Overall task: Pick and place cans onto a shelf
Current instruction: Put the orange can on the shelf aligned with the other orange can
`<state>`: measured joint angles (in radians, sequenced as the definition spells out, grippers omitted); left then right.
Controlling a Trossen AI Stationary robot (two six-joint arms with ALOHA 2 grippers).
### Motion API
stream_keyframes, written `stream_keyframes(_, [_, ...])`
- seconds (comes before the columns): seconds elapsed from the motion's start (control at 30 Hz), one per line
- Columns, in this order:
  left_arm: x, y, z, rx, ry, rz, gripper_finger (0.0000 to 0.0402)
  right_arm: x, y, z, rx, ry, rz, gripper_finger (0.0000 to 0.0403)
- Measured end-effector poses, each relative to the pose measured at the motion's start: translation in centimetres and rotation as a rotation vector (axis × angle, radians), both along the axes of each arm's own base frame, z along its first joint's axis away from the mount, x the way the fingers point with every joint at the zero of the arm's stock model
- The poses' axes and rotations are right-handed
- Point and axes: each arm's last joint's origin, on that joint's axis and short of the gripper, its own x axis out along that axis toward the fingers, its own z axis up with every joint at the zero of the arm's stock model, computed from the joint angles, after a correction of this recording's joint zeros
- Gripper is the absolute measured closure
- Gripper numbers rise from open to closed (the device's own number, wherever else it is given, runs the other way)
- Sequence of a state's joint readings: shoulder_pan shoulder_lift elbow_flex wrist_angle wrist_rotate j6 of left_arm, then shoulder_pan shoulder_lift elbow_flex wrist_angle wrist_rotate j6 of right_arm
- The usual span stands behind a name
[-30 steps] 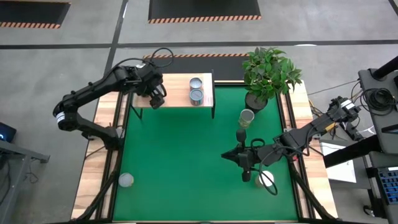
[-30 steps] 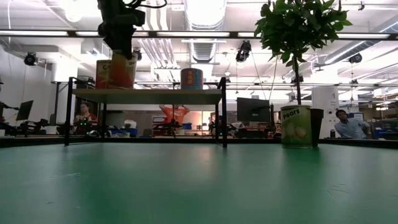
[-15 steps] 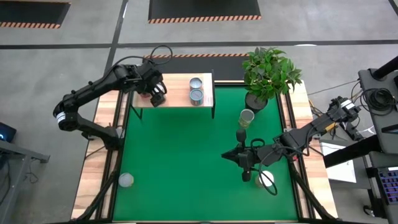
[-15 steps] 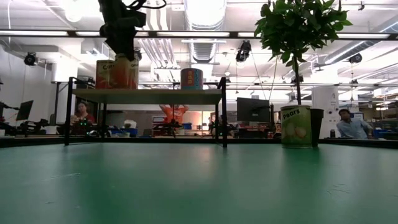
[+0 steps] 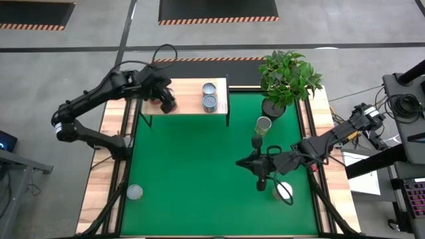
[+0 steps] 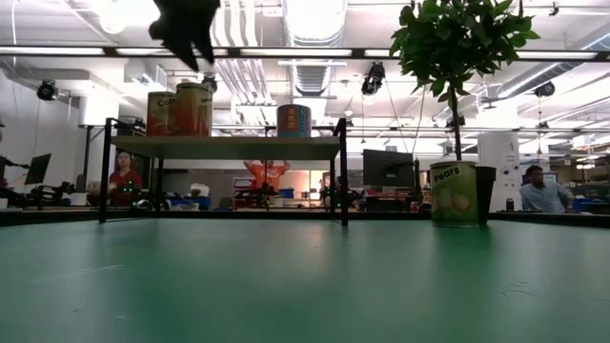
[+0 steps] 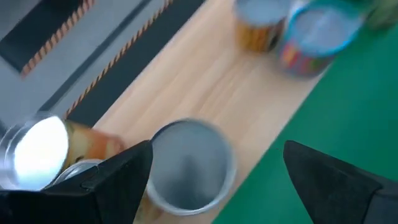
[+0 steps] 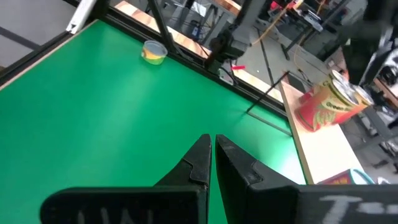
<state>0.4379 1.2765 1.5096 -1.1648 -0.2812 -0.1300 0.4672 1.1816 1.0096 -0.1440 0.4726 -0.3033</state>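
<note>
The shelf (image 5: 189, 97) stands at the far left of the green mat. My left gripper (image 5: 166, 103) hangs open above the shelf's left end, clear of the three orange-labelled cans (image 6: 193, 110) standing there; in the left wrist view (image 7: 217, 146) its fingers stand wide on either side above a silver can top (image 7: 189, 163). Two more cans (image 5: 209, 95) stand at the shelf's right end. A pears can (image 5: 263, 125) stands on the mat by the plant pot. My right gripper (image 5: 242, 164) is shut and empty over the mat's right half (image 8: 211, 155).
A potted plant (image 5: 285, 76) stands at the far right. A loose can (image 5: 135, 192) stands on the mat's near left corner, and another (image 5: 284, 191) stands near right, behind my right gripper. The room behind the table holds people and desks.
My left gripper has let go of the orange can on the shelf's left end and gone straight up, clear of the can tops. The can stays upright on the shelf beside the other two.
</note>
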Motion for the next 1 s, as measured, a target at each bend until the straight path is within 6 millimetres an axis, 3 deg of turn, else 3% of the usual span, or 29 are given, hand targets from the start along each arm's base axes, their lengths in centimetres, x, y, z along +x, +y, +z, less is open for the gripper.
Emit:
stream_keyframes(0.2, [0.3, -4.9, 0.4, 0.138, -0.181, -0.116, 0.0060, 0.9, -2.4, 0.0, 0.102, -0.005, -0.127, 0.0390])
stream_keyframes(0.37, [-0.1, -9.1, -2.0, 0.306, -0.288, -0.214, 0.0079, 2.4, -4.8, -0.9, 0.191, 0.021, -0.213, 0.0394])
stream_keyframes(0.47, [-0.6, -10.6, -3.4, 0.404, -0.324, -0.235, 0.0100, 3.4, -6.6, -1.4, 0.217, 0.024, -0.262, 0.0394])
stream_keyframes(0.7, [-2.7, -10.8, -6.0, 0.457, -0.339, -0.179, 0.0186, 6.9, -11.5, 0.1, 0.209, -0.002, -0.337, 0.0394])
stream_keyframes(1.0, [-5.5, -10.4, -10.1, 0.410, -0.351, -0.138, 0.0361, 11.7, -15.7, 2.9, 0.146, -0.016, -0.364, 0.0394])
